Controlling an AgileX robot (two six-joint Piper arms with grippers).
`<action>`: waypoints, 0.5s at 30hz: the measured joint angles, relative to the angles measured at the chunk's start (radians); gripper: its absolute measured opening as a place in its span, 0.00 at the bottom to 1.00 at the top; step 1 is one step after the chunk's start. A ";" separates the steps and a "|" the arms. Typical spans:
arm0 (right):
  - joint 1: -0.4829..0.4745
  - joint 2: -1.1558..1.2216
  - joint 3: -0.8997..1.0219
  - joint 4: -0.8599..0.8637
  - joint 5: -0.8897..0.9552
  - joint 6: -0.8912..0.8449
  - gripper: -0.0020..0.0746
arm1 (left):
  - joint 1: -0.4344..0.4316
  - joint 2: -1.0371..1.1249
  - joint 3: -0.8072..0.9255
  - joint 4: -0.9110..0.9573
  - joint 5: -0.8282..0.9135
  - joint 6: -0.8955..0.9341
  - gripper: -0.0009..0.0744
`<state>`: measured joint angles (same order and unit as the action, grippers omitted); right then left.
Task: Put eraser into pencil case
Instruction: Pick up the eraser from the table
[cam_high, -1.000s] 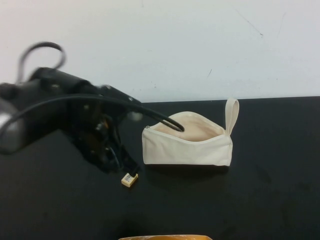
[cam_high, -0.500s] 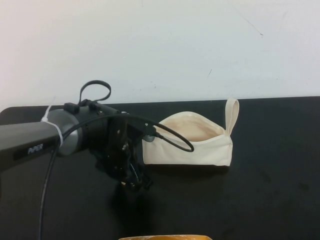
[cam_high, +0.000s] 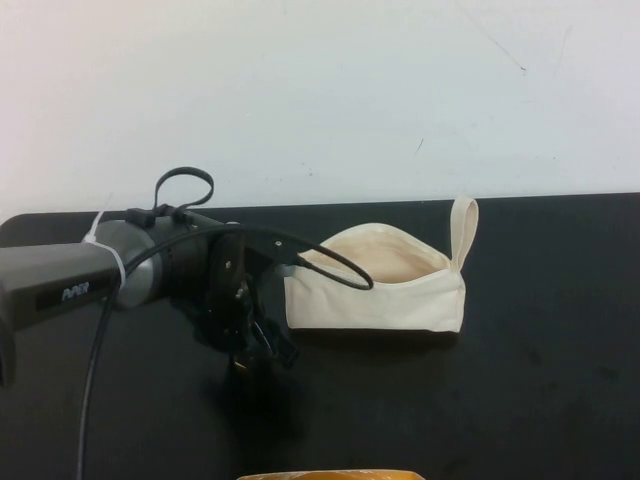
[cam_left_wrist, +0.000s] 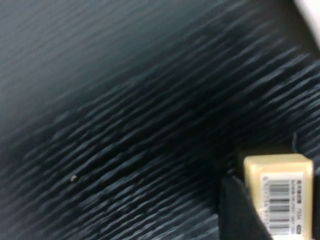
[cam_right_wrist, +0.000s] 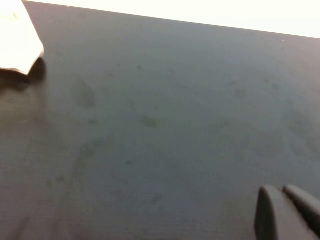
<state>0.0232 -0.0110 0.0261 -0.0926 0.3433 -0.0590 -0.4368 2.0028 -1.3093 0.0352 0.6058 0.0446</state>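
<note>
The pencil case (cam_high: 375, 292) is a cream-white pouch standing open on the black table, with its loop (cam_high: 463, 225) up at its right end. My left gripper (cam_high: 262, 350) is low over the table just left of the pouch's front corner. The eraser is hidden under it in the high view. In the left wrist view the cream-yellow eraser (cam_left_wrist: 277, 172) with its barcode label sits between the dark fingers (cam_left_wrist: 239, 210) of the left gripper (cam_left_wrist: 281, 202), which is shut on it. My right gripper (cam_right_wrist: 287, 212) is shut and empty over bare table, right of the pouch's corner (cam_right_wrist: 17, 45).
The black table (cam_high: 520, 400) runs right and forward of the pouch. An orange-yellow object (cam_high: 330, 475) shows at the front edge. A white wall stands behind the table. The left arm's cable (cam_high: 340, 270) arcs over the pouch's left end.
The left arm came down over the eraser, which lay in the open a second ago and is now covered. Since half a second ago the gripper has shifted slightly up and left.
</note>
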 joint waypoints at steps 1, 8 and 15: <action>0.000 0.000 0.000 0.000 0.000 0.000 0.02 | 0.006 0.000 0.000 -0.001 0.007 -0.004 0.37; 0.000 0.000 0.000 0.000 0.000 0.000 0.02 | 0.016 0.000 -0.002 -0.006 0.053 0.001 0.26; 0.000 0.000 0.000 0.000 0.000 0.000 0.02 | 0.016 -0.111 -0.002 -0.046 0.135 0.020 0.26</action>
<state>0.0232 -0.0110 0.0261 -0.0926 0.3433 -0.0590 -0.4212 1.8923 -1.3117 -0.0111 0.7412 0.0645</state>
